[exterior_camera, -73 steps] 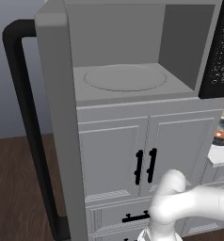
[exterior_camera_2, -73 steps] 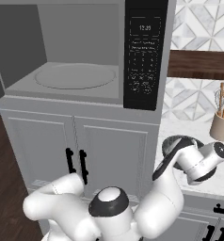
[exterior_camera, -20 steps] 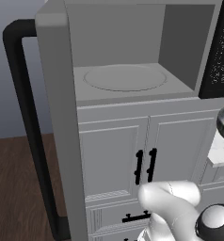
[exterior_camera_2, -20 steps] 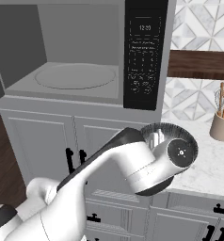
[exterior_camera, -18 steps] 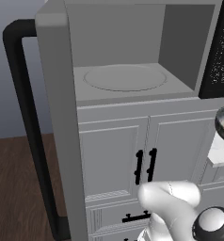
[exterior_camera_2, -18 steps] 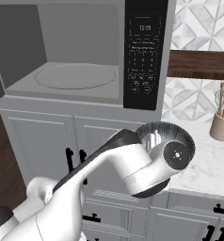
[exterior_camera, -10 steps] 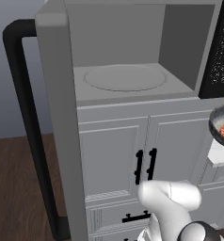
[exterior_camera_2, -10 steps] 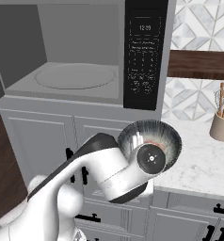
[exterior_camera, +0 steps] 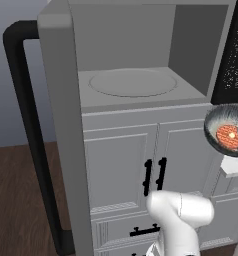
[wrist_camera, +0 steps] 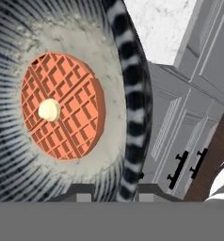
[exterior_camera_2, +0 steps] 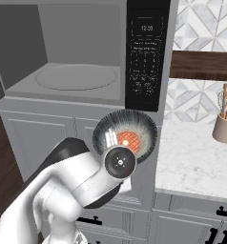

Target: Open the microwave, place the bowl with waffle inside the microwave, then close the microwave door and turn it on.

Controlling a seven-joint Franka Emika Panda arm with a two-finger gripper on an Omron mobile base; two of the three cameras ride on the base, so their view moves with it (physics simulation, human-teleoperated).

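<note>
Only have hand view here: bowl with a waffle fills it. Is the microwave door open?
Observer: Yes. The microwave door is swung fully open at the left of the left base view, its black handle on the outer side.
Operator: Anything on the turntable?
Observer: No. The turntable plate sits bare inside the microwave.
Operator: Where's the bowl relative to the cavity?
Observer: The bowl, with the waffle in it, is outside and lower than the cavity floor, just below the black button panel, tipped so its inside faces the right base camera.
</note>
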